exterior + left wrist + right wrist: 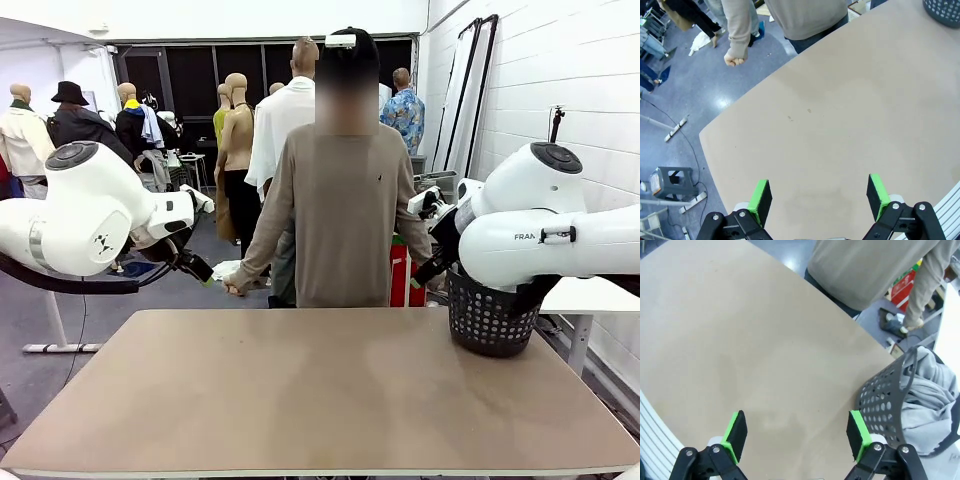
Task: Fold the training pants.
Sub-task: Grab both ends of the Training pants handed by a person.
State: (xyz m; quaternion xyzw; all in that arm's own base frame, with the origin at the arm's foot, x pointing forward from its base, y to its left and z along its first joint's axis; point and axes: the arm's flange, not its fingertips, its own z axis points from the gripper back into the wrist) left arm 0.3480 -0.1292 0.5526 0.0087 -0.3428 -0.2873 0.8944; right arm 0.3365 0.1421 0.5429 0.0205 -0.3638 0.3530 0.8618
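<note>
The left gripper has its fingers spread wide and holds nothing; bare table lies between them. The right gripper is equally wide open and empty. The training pants lie crumpled inside the black basket, just outside one of its fingers.

The training pants, bunched in the basket at the desk's far right corner, are half hidden behind its wall, waistband and drawstring impossible to make out.
</note>
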